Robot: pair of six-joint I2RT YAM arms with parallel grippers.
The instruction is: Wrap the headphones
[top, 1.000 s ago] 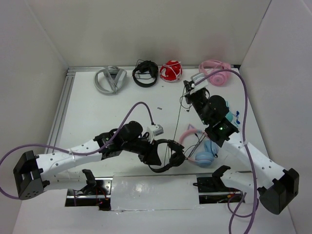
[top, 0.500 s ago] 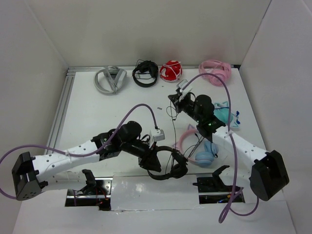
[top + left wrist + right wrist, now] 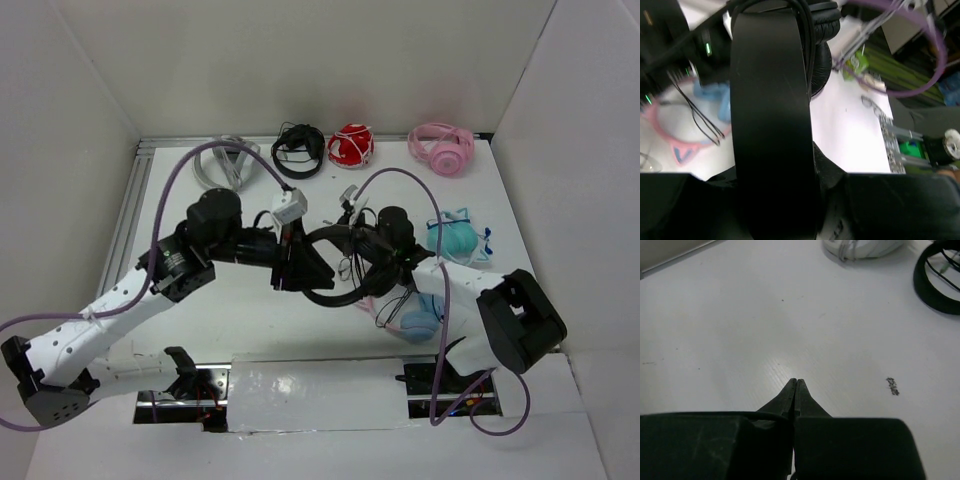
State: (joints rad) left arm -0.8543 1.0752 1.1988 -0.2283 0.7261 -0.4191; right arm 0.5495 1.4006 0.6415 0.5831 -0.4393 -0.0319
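The headphones [image 3: 335, 292], black with a thin band, hang above the middle of the table. My left gripper [image 3: 298, 264] is shut on their headband [image 3: 770, 110], which fills the left wrist view. An ear cup [image 3: 824, 55] shows past the band, and the thin cord [image 3: 809, 45] runs along the band's edge. My right gripper [image 3: 345, 212] sits just behind the headphones, pointing left. It is shut [image 3: 796, 382], and a thin black cord [image 3: 747, 414] runs across its left finger into the seam between the jaws.
Along the back wall lie grey headphones [image 3: 225, 160], a chunkier black pair [image 3: 298, 150], a red pair [image 3: 350, 147] and a pink pair [image 3: 442, 148]. A pink cat-ear pair with blue cups [image 3: 415, 318] lies under the right arm, with a teal item [image 3: 455, 238] beside it.
My left arm has lifted the headphones from near the front edge up and back toward the table's middle. My right gripper has swung left and forward to meet them.
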